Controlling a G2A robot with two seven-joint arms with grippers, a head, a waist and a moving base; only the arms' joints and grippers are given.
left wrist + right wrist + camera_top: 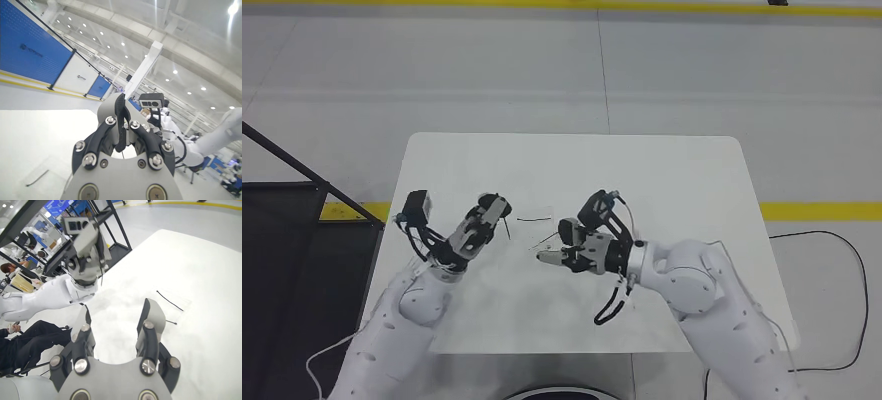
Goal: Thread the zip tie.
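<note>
Left gripper (122, 113): pinching the zip tie (101, 277).
Right gripper (117, 306): spread wide, empty.
Technique: we catch its free end squarely.

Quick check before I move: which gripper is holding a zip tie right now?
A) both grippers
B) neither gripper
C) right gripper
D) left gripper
D: the left gripper is shut on a thin black zip tie, while the right gripper is open with nothing in it.

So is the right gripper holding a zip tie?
No. In the right wrist view the right gripper is open and empty, and a zip tie lies on the table beyond it.
</note>
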